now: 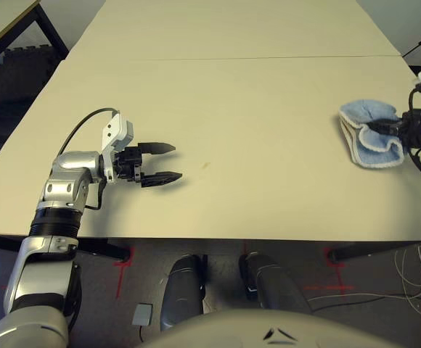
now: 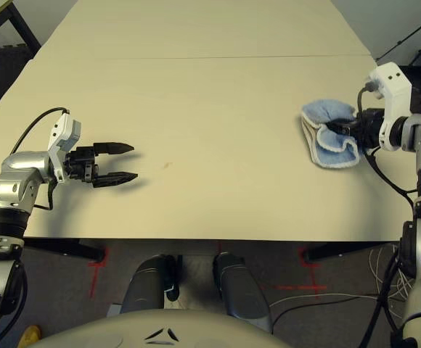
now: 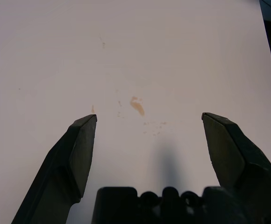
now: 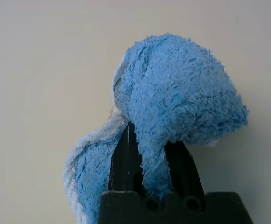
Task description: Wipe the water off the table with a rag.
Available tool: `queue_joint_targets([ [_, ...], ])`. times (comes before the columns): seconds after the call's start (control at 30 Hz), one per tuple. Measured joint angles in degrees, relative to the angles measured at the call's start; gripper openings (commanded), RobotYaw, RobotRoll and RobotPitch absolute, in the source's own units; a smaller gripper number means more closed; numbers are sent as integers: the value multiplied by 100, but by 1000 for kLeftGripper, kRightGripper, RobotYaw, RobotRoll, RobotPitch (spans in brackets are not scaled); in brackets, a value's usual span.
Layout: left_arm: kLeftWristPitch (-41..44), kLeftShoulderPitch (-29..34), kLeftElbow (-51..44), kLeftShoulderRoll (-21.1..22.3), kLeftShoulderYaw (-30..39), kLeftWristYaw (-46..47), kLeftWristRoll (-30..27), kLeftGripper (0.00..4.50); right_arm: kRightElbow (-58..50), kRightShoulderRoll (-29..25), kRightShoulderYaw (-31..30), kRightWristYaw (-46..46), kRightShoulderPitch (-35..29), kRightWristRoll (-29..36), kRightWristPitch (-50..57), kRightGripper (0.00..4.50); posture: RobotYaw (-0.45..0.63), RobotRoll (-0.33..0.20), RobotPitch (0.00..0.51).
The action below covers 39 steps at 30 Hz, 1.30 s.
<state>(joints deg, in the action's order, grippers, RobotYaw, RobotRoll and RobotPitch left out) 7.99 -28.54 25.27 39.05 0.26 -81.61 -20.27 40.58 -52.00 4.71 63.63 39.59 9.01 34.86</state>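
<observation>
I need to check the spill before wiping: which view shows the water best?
The left wrist view: amber water drops show plainly between the open left gripper fingers. Both eye views give a faint mark on the table.

silver forearms (image 1: 65,190), white wrist housings, black two-fingered grippers (image 1: 160,163), looping black cables.

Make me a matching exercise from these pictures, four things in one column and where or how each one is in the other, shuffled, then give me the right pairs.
Column one:
1. rag
2. left gripper
3. right gripper
4. water

Column two:
A. open, holding nothing, over the table on its left side
B. small amber-brown stains mid-table
C. bunched, light blue, gripped at the table's right side
D. shut on cloth

Pairs: 1-C, 2-A, 3-D, 4-B
</observation>
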Motion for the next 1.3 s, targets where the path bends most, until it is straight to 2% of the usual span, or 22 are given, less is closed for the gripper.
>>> queue_joint_targets([
  [0.1, -5, -4, 38, 0, -23, -18, 6, 4500, 52, -11, -76, -16, -150, -99, -178, 65, -239, 0, 126],
  [0.27, -45, -36, 47, 0, -26, -10, 19, 4500, 707, 5, -205, -709, -215, -519, -1177, 1807, -238, 0, 124],
  [0.4, -139, -48, 58, -4, -21, 99, 27, 4500, 909, 72, -45, -1031, -168, -489, -1546, 3322, -236, 0, 120],
  [0.5, -200, -69, 91, -54, 61, 324, 27, 4500, 918, 96, 298, -1155, -171, -288, -1941, 4461, -238, 0, 120],
  [0.67, -271, -103, 92, -298, 388, 1002, -27, 4500, 912, 186, 1215, -1576, -167, 300, -2827, 4461, -221, 0, 119],
  [0.87, -710, -379, 333, -664, 1119, 2483, -24, 4500, 743, 750, 1840, -1787, -226, 915, -3385, 4461, -187, 0, 116],
  [1.07, -1189, -574, 1012, -733, 1708, 4285, 190, 4500, 346, 1403, 2085, -2025, -318, 1263, -3981, 4461, -153, 0, 113],
  [1.3, -1740, -677, 1639, -621, 2045, 5622, 495, 4500, 207, 2109, 2064, -2462, -502, 1245, -4604, 4461, -117, 0, 113],
])
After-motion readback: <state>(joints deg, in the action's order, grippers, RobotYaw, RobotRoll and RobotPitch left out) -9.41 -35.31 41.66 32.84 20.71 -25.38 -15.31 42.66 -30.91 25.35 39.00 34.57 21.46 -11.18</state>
